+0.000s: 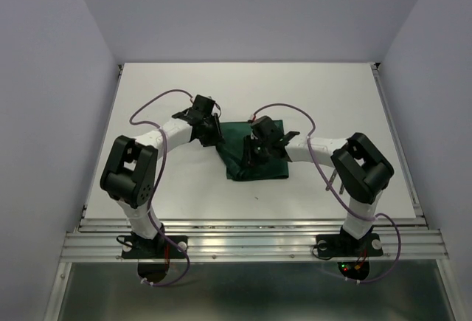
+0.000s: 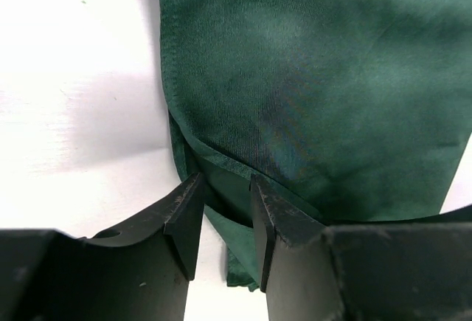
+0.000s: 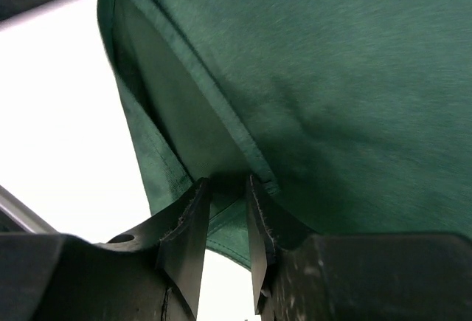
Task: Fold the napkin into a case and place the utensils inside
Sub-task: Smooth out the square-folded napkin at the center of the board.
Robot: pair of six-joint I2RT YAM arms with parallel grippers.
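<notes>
The dark green napkin (image 1: 258,160) lies folded on the white table (image 1: 177,85) between the two arms, with a loose upper layer over a lower one. My left gripper (image 1: 216,136) is at its left edge. In the left wrist view this gripper (image 2: 226,181) stands partly open, and the folded hem (image 2: 221,166) lies at its tips. My right gripper (image 1: 252,155) is over the napkin's middle. In the right wrist view the right gripper (image 3: 227,182) shows a narrow gap, its tips at the mouth between the cloth layers (image 3: 184,129). Slim grey strips, apparently the utensils (image 1: 335,179), show beside the right elbow and are mostly hidden.
Raised rails (image 1: 394,136) run along the table's sides, and an aluminium frame (image 1: 251,236) carries the arm bases at the near edge. Purple cables (image 1: 158,99) loop above both arms. Grey walls enclose the space.
</notes>
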